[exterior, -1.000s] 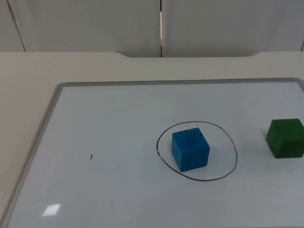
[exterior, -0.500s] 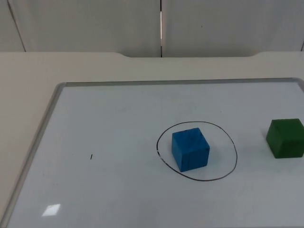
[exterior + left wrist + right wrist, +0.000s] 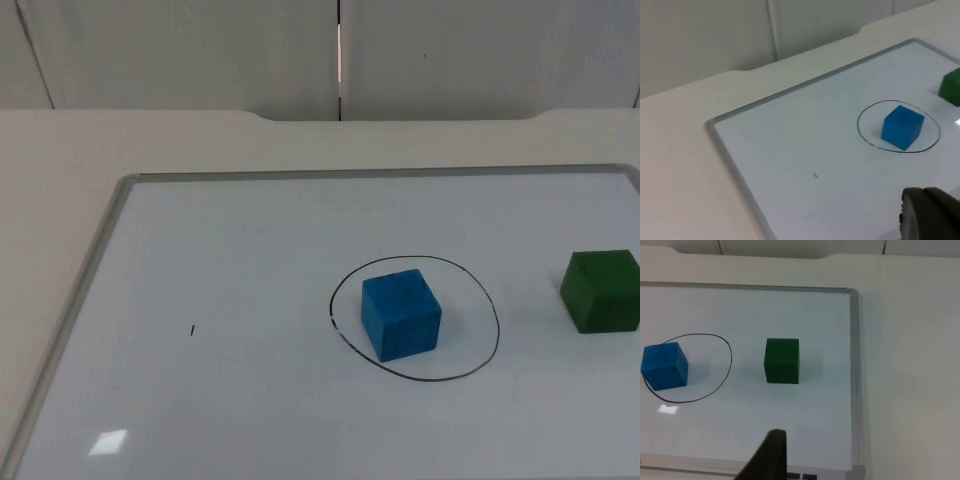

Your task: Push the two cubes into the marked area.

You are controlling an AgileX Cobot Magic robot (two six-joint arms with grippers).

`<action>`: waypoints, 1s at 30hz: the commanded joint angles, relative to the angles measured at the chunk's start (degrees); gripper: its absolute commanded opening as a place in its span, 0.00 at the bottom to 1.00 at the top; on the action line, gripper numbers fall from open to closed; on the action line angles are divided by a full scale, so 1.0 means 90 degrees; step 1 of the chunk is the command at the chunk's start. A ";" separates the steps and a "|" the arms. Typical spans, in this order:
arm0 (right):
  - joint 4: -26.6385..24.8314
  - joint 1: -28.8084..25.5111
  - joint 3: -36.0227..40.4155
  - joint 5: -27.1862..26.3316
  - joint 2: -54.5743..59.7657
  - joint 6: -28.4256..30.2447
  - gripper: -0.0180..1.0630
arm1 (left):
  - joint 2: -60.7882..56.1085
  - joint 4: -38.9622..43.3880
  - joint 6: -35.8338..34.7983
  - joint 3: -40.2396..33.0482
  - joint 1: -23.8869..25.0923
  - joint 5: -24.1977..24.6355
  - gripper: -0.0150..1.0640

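1. Currently the blue cube (image 3: pixel 401 315) sits inside the black drawn circle (image 3: pixel 415 318), lower centre-right of the top view, toward the circle's left side.
2. Green cube (image 3: pixel 600 290) is outside the circle, at the right edge of the top view, well apart from the blue one.
3. Both rest on a whiteboard (image 3: pixel 230 300) with a grey frame, lying on the table (image 3: pixel 60 180).
4. Left end effector (image 3: pixel 930 216): two dark fingertips visible, well apart from the cubes; pressed together.
5. Right end effector (image 3: pixel 771 458): one black fingertip visible, near the green cube but not touching; spread or pressed together, cannot tell.
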State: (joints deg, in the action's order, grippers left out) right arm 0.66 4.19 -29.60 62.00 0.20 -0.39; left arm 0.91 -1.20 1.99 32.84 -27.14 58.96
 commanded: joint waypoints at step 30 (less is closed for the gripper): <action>0.0044 -0.0034 -0.0027 -0.0077 -0.0022 -0.0039 0.99 | -0.0101 0.0275 -0.0305 -0.0499 -0.0006 0.0298 0.01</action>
State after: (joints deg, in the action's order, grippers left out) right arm 0.99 4.19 -29.60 62.00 0.20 -0.39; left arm 0.26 0.85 -0.41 28.62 -27.14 62.13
